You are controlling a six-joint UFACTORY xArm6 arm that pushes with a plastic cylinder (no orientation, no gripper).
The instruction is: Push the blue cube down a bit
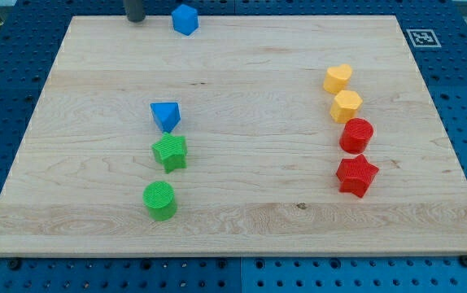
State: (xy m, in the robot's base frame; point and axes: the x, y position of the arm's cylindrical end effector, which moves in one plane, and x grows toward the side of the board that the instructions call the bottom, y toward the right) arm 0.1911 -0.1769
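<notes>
The blue cube [185, 19] sits near the top edge of the wooden board [242, 212], left of centre. My tip [135, 19] is the dark rod's lower end at the view's top, just left of the blue cube with a small gap between them. A blue triangular block [166, 115] lies lower down, left of centre.
A green star [170, 152] and a green cylinder [160, 200] lie below the blue triangular block. On the view's right stand a yellow block [338, 78], a yellow hexagon [346, 106], a red cylinder [356, 135] and a red star [356, 175].
</notes>
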